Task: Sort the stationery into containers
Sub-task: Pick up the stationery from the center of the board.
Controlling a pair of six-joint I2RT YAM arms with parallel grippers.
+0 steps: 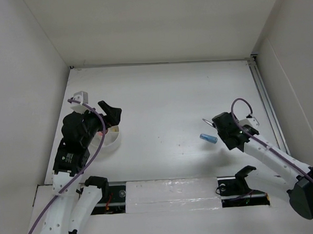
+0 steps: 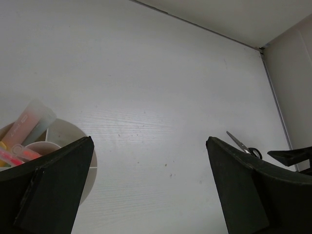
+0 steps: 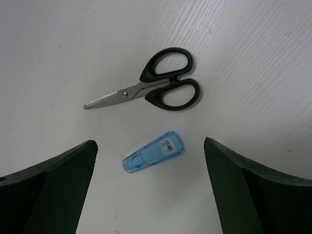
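Note:
The round white tub (image 1: 114, 142) sits at the left, and the left wrist view shows its rim (image 2: 68, 127) with pink and orange pens (image 2: 28, 122) standing in its compartments. My left gripper (image 1: 105, 117) hovers beside the tub, open and empty (image 2: 149, 140). A stubby blue marker (image 3: 153, 152) lies flat on the table right of centre (image 1: 208, 138). Just beyond it lie the small black-handled scissors (image 3: 161, 87), also seen far off (image 2: 241, 144). My right gripper (image 3: 150, 142) hangs open above the marker, a finger on either side, touching nothing (image 1: 218, 130).
White walls close in the table on the left, back and right. A metal rail (image 1: 266, 101) runs along the right edge. Black brackets (image 1: 245, 173) stand on the glossy front strip near the arm bases.

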